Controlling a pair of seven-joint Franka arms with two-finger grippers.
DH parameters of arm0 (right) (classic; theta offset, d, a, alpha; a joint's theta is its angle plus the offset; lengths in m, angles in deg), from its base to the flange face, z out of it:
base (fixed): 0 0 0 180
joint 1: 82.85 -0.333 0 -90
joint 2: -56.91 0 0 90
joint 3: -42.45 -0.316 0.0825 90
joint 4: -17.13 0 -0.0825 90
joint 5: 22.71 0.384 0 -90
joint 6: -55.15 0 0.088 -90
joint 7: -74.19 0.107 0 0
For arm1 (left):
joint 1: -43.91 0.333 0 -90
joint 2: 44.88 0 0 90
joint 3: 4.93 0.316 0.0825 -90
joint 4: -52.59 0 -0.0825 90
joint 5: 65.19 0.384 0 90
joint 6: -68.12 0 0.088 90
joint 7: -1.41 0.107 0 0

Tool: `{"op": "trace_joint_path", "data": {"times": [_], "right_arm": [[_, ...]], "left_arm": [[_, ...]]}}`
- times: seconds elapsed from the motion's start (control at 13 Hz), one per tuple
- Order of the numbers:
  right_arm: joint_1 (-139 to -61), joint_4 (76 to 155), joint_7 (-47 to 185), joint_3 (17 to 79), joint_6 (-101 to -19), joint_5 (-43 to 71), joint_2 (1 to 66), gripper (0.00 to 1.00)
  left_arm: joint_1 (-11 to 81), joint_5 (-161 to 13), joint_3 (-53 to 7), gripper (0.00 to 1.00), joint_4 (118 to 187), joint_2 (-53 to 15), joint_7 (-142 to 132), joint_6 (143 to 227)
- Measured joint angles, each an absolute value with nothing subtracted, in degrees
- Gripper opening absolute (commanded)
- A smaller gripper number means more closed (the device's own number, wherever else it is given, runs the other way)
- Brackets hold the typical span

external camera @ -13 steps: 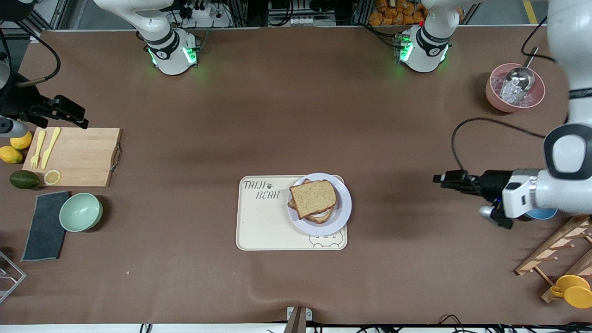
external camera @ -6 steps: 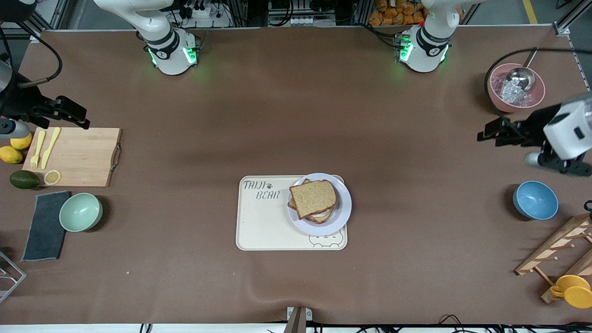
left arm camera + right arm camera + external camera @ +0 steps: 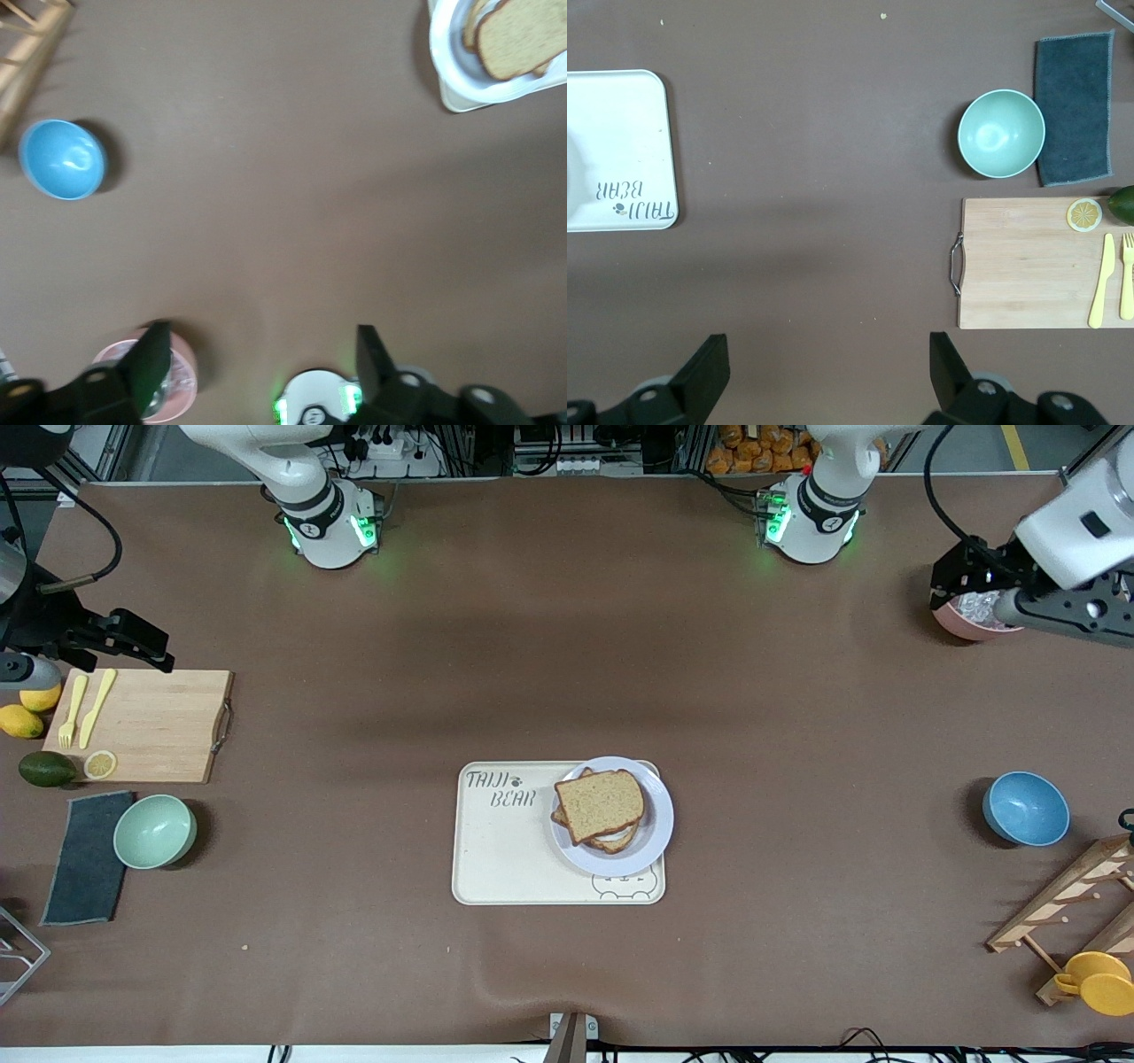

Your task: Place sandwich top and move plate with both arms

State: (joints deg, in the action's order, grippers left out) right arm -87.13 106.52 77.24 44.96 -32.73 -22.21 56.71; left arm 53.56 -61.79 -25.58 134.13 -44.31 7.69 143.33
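Sandwich top (image 3: 600,805) lies flat on the stacked sandwich, on the plate (image 3: 657,828). The plate sits on the bear tray (image 3: 496,859), at the tray's end toward my left arm, its rim slightly overhanging the tray edge there. Placement of the top slice looks done; the plate move is what remains.

Handling, my judgement: the bread is soft, light and crumbly, and the top slice rests loose on the filling, so any tilt or jerk of the plate could slide it off. The plate looks rigid and smooth, probably slippery under hard fingers. The best hold seems to be the wide bare rim, one hand at each of two facing edges, lifted level and together. The rim toward my left arm's end is bare and reachable; toward my right arm's end the rim lies over the tray, so there is less room to get a finger under it.

My left hand (image 3: 961,576) is up over the pink bowl (image 3: 961,622), fingers spread apart and holding nothing, well apart from the plate. My right hand (image 3: 133,640) waits just off the corner of the wooden cutting board (image 3: 151,726), fingers spread and empty, also well apart from the plate.
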Motion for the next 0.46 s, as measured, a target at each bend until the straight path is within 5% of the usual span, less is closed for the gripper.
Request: {"op": "trace_joint_path", "data": {"times": [0.46], "right_arm": [[-87.1, 106.5, 77.2, 45.1, -32.7, -22.2, 56.7, 1.00]], "left_arm": [[54.7, -59.0, -24.8, 1.00, 134.6, -43.8, 7.7, 144.2]]}}
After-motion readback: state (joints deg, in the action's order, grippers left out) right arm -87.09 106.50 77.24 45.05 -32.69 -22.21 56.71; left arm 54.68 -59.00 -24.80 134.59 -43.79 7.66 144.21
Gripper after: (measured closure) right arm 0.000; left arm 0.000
